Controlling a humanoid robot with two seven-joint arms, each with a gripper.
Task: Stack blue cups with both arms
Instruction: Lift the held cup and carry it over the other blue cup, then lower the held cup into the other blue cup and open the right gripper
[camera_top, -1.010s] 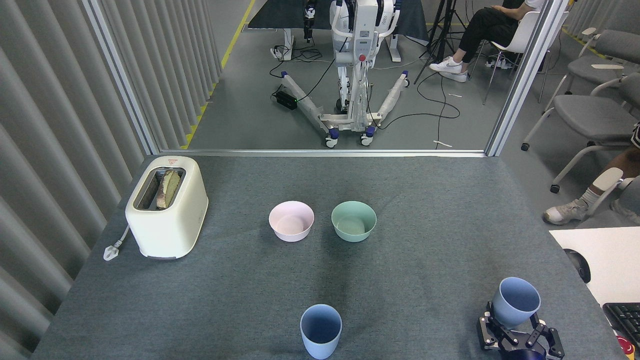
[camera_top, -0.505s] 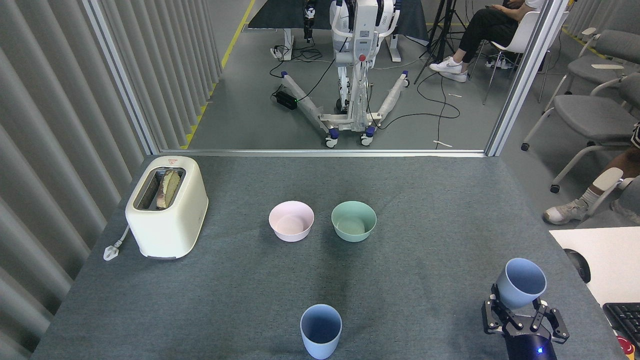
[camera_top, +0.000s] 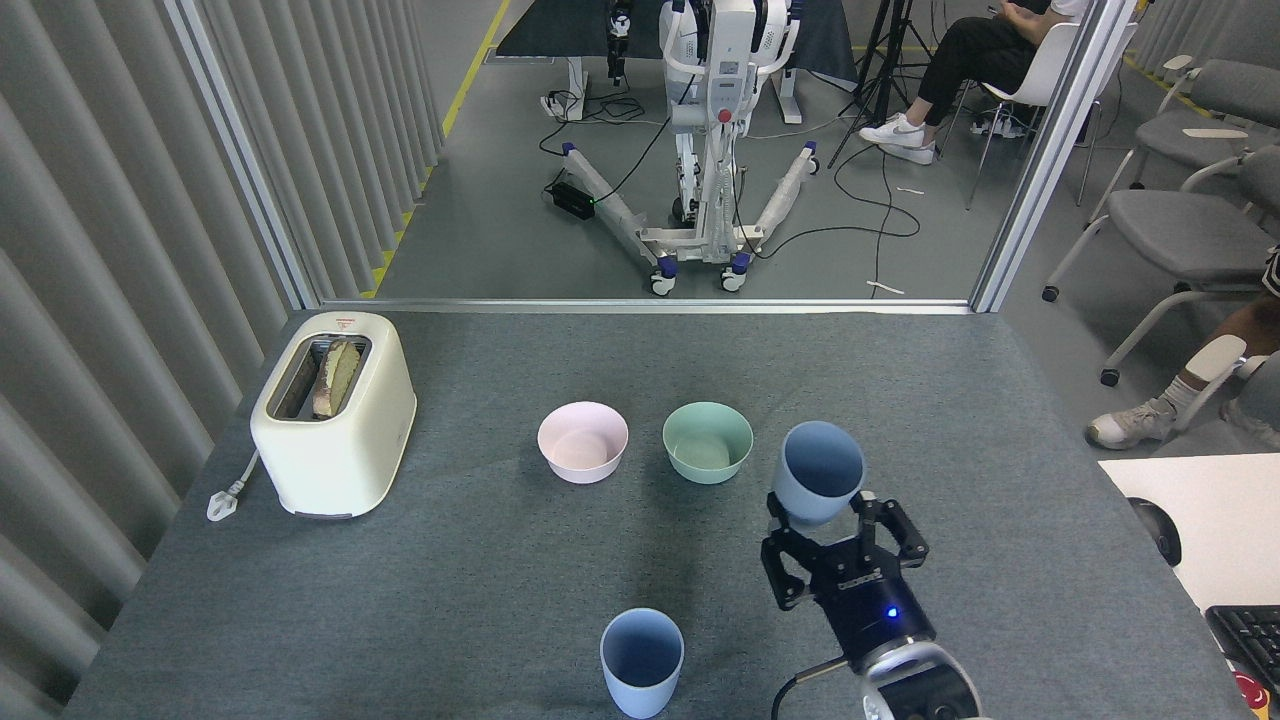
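Leftward since before, right gripper (camera_top: 838, 545) jaws pinching 1 blue cup (camera_top: 817, 485); no legible writing

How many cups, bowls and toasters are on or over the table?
Blue cups: 2, one held by the right gripper at, one standing at
Bowls: 2, pink bowl, mint-green bowl
Toaster: 1
Total: 5

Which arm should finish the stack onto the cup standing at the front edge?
Right. The right gripper already holds one blue cup, raised beside the mint bowl, fairly near the standing cup. The left arm isn't in view at all.
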